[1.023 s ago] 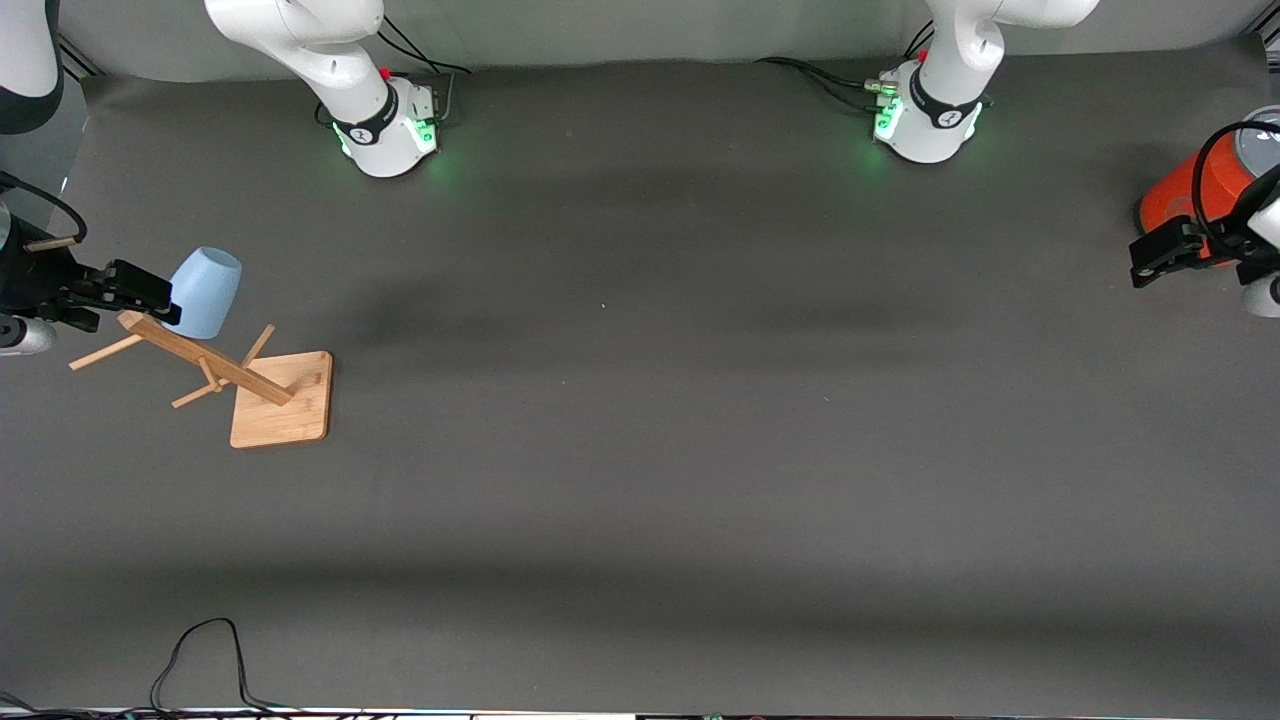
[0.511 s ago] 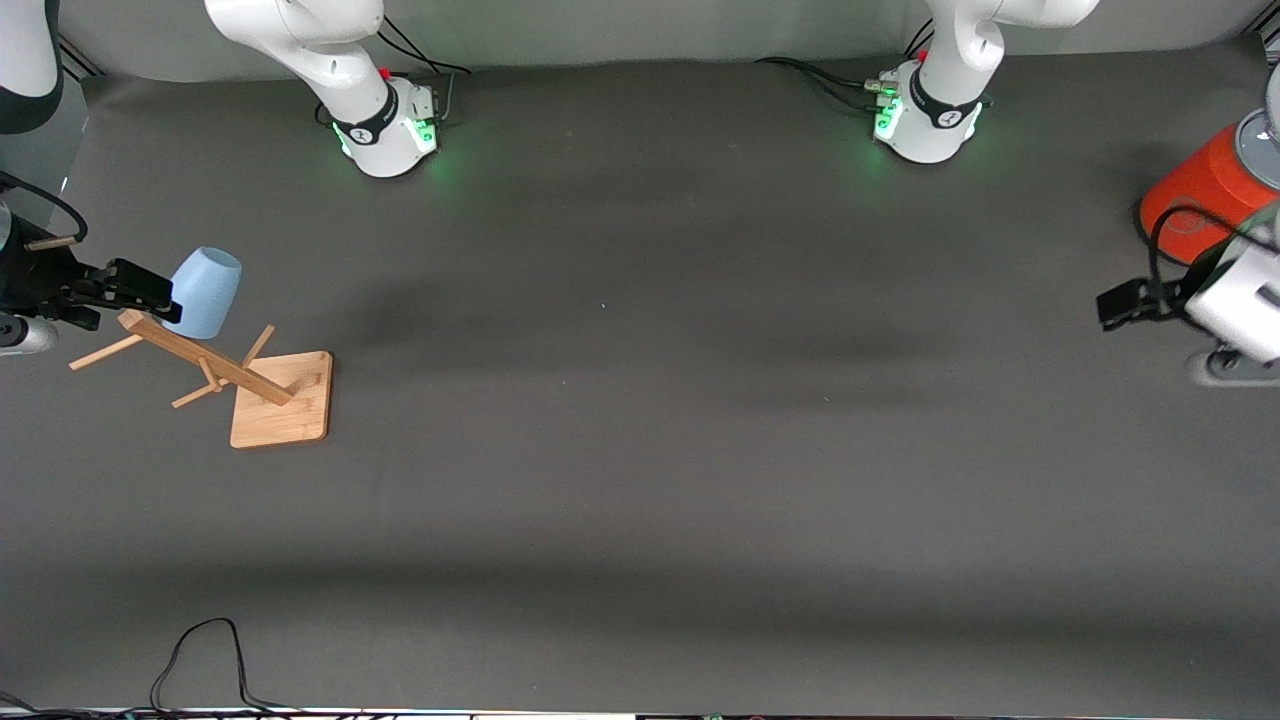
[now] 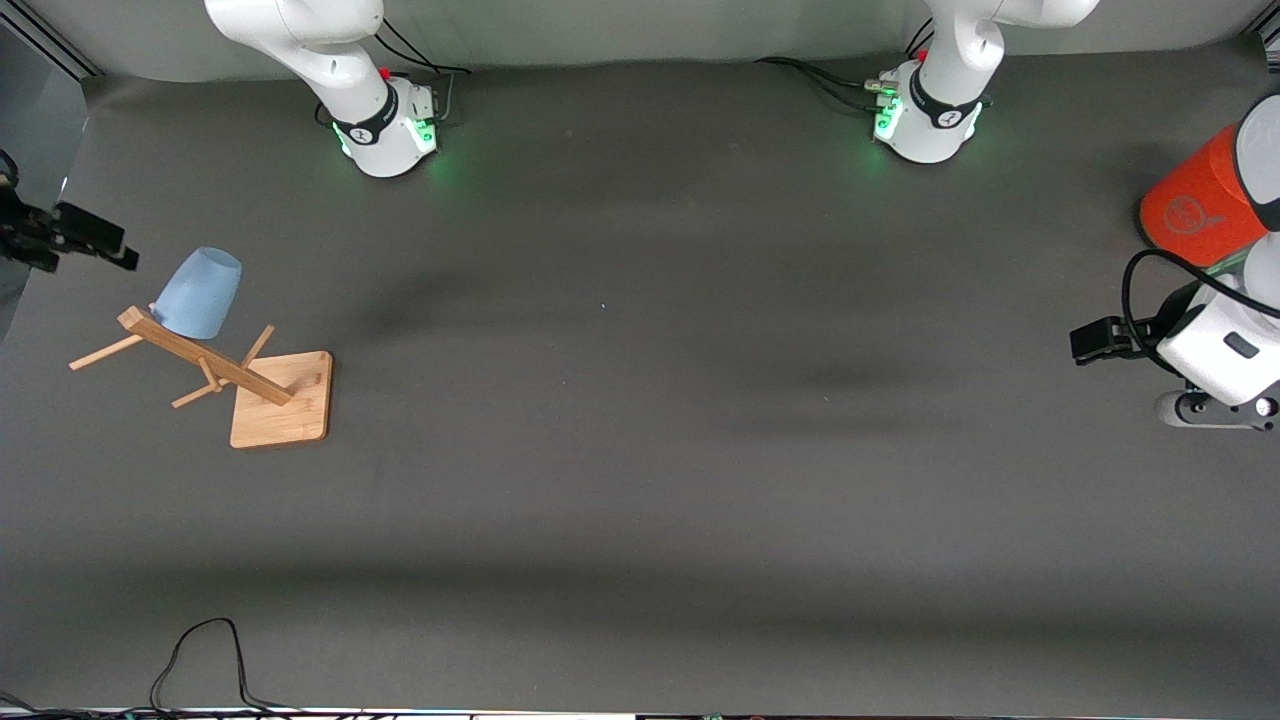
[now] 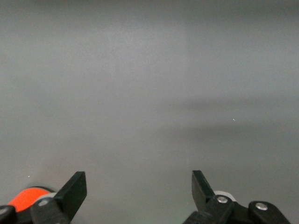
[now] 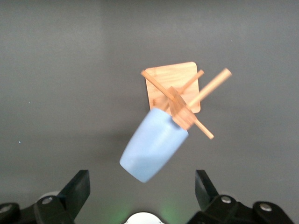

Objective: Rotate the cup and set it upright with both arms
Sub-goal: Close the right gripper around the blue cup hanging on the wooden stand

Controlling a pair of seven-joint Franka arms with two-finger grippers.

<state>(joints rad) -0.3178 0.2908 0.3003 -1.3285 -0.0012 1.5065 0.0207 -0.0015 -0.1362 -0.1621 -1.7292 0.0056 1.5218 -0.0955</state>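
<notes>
Cup (image 3: 200, 293) sits mouth-down and tilted on a peg of the wooden rack (image 3: 215, 372), at the right arm's end of the table; closed bottom points up and toward the robots' bases. In the right wrist view the cup (image 5: 154, 146) hangs off the top of the rack's post (image 5: 181, 110), with the rack's square base (image 5: 174, 87) flat on the grey mat. Nothing grips the cup. Right gripper (image 3: 92, 243) is up in the air at the edge of the front view, near the cup but apart from it, fingers (image 5: 78, 191) spread wide with nothing between them. Left gripper (image 3: 1098, 340) hangs over the mat at the left arm's end of the table, beside the orange canister (image 3: 1200, 203) and not touching it. Its fingers (image 4: 74, 190) are also spread wide and empty, bare mat (image 4: 149, 93) between them. A sliver of the orange canister (image 4: 29, 199) shows next to one finger in the left wrist view. Black cable (image 3: 205, 660) lies on the mat along the table edge closest to the front camera.
</notes>
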